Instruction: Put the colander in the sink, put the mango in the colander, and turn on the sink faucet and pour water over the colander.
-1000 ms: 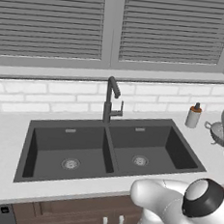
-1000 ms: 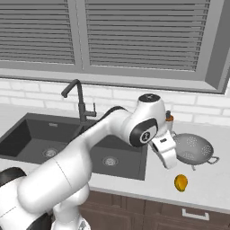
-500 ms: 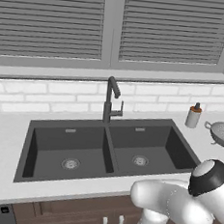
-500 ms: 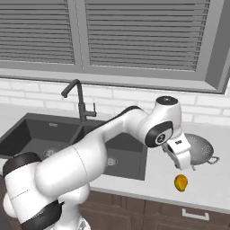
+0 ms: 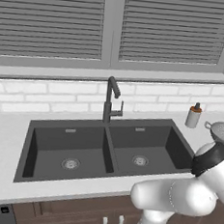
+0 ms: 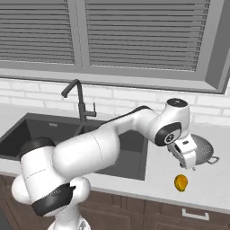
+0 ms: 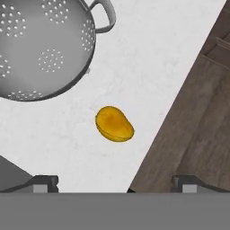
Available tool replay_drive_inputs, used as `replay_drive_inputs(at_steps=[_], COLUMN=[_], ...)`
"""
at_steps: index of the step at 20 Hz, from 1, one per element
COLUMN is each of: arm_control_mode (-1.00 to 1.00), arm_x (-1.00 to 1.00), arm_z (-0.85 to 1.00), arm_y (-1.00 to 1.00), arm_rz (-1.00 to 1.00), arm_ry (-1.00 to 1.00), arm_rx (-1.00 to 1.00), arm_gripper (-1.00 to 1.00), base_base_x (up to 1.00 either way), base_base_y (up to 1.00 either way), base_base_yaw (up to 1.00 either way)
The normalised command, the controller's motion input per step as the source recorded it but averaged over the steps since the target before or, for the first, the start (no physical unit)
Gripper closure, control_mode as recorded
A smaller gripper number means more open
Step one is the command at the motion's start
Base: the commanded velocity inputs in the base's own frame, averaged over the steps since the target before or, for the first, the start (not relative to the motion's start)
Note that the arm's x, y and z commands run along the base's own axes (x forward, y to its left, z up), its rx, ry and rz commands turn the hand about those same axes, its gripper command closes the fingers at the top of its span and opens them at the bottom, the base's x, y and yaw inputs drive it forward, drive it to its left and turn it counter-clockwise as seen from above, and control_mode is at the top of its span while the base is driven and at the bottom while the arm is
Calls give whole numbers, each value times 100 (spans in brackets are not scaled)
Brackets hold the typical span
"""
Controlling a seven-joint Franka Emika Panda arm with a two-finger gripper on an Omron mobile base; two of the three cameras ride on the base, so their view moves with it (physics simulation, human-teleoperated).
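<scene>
White speckled worktop (image 6: 211, 188) runs right of the dark charcoal double-basin sink (image 6: 130, 157). Round perforated silver-grey metal colander (image 6: 203, 150) stands near its right end, behind the fully open, empty gripper (image 6: 193, 167). Small orange-yellow mango (image 7: 114, 124) lies near the front edge, ahead of the fingertips (image 7: 42, 183).

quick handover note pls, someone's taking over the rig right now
Pincer: open, empty, hanging over the white counter right of the sink, beside the colander.
Round perforated silver-grey metal colander: on the counter, not in the sink.
Small orange-yellow mango: on the counter near the front edge, apart from the colander.
Dark charcoal double-basin sink: both basins bare.
Tall dark grey gooseneck faucet: no water running.
Done: nothing.
Left: colander into sink, mango into colander, turn on faucet.
</scene>
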Motion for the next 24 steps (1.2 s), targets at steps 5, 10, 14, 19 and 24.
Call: replay_drive_inputs(at_steps=[5, 10, 14, 19, 24], arm_control_mode=[-100, -100, -100, -100, -100], arm_x=[16, 0, 20, 28, 12], arm_z=[-25, -26, -16, 0, 3], arm_y=[-30, -59, -24, -5, -6], arm_rz=[0, 0, -1, -2, 0], arm_ry=[0, 0, 0, 0, 0], arm_rx=[3, 22, 22, 8, 3], arm_gripper=[-100, -100, -100, -100, -100], base_base_x=[0, 0, 0, 0, 0], base_base_y=[0, 0, 0, 0, 0], base_base_yaw=[0, 0, 0, 0, 0])
